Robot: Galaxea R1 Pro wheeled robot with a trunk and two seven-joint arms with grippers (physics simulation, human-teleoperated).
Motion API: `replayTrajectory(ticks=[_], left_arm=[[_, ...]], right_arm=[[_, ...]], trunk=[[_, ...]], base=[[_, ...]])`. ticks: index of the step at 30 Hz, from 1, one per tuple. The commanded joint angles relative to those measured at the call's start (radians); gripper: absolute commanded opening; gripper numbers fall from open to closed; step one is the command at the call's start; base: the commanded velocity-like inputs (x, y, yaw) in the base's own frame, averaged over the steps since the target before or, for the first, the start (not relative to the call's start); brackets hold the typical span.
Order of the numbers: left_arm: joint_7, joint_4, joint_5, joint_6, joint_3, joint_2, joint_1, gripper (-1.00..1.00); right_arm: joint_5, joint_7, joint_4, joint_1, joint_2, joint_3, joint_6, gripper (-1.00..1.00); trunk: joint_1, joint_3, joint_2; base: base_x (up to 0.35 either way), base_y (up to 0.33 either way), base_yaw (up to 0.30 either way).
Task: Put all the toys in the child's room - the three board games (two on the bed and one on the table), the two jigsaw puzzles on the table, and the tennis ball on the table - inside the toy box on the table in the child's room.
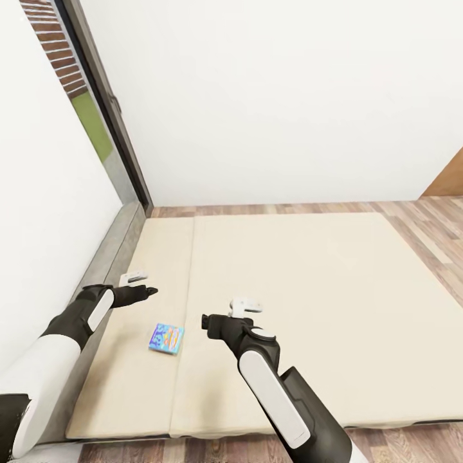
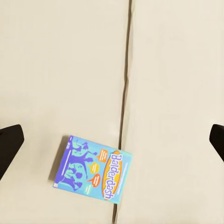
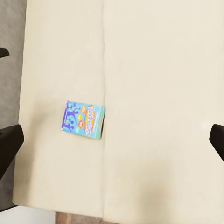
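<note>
Head view: looked forward and down from above both arms, over the whole bed point(image 1: 289, 270) to the white wall behind, with wood floor at the edges.
Left wrist view: faced straight down at the mattress from close by; the blue board game point(image 2: 92, 168) appeared large, touching the seam point(image 2: 124, 93) between the mattress parts.
Right wrist view: also faced down on the mattress, from farther off; the same game point(image 3: 83, 119) appeared smaller, with the grey headboard point(image 3: 11, 70) along one side.
Shared: all three views took in the blue game point(image 1: 166, 338) and the mattress seam beside it.
</note>
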Motion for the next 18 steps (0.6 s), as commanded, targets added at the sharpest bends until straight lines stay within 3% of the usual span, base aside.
replayTrajectory(ticks=[1,18], left_arm=[[-0.001,-0.001,0.002,0.003,-0.003,0.001,-0.001,1.0],[-0.002,-0.001,0.002,-0.002,-0.004,0.001,-0.001,1.0]], right_arm=[[-0.008,-0.009,-0.001,-0.001,0.0,0.001,0.003,1.0],[0.0,-0.008,0.005,-0.001,0.0,0.011,-0.053,1.0]], trunk=[[0.001,-0.003,-0.002],[0.001,-0.006,-0.002]], base=[[0.0,0.0,0.0],[0.0,0.0,0.0]])
